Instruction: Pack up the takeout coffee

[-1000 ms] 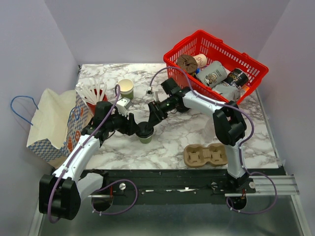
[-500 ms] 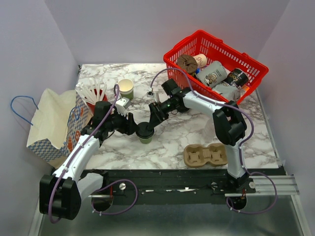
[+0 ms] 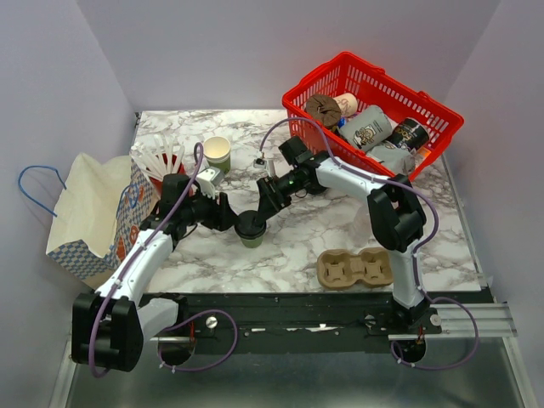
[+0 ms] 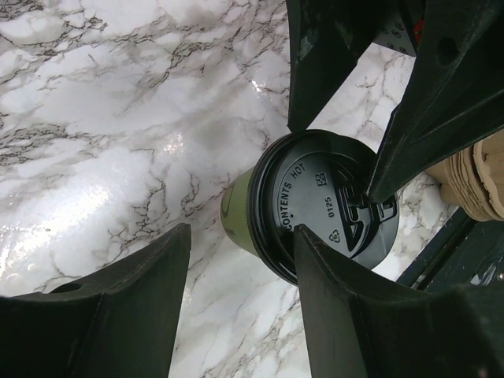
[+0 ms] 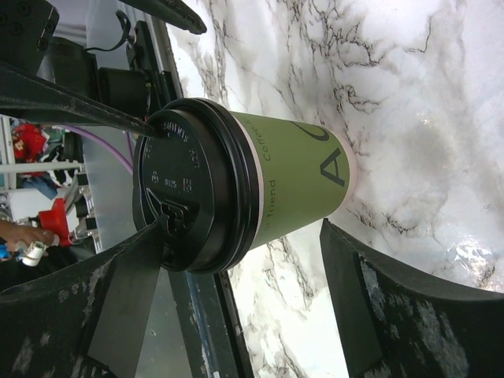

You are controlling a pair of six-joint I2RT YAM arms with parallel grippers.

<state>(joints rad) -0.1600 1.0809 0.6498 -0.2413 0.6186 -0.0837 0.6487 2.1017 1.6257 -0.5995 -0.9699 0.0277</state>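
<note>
The takeout coffee [image 3: 250, 230], an olive-green paper cup with a black lid, stands upright on the marble table [image 3: 306, 238] near the front middle. My left gripper [image 3: 230, 218] comes at it from the left. In the left wrist view the gripper [image 4: 240, 236] is open; one fingertip [image 4: 303, 236] lies over the edge of the lid [image 4: 323, 209], and the cup [image 4: 236, 213] stands just beyond the gap. My right gripper [image 3: 260, 212] reaches from the back right, also open. In its wrist view the cup [image 5: 299, 177] stands partly between the spread fingertips [image 5: 327, 232].
A cardboard cup carrier [image 3: 355, 269] lies at the front right. A red basket [image 3: 374, 106] of cans and packets sits at the back right. A lidless paper cup [image 3: 218, 153], a red cup of white utensils [image 3: 161, 166] and an open paper bag [image 3: 85, 212] stand on the left.
My left arm's wrist has shifted slightly back and left, and its jaws have narrowed a little. The cup and the right arm have stayed put.
</note>
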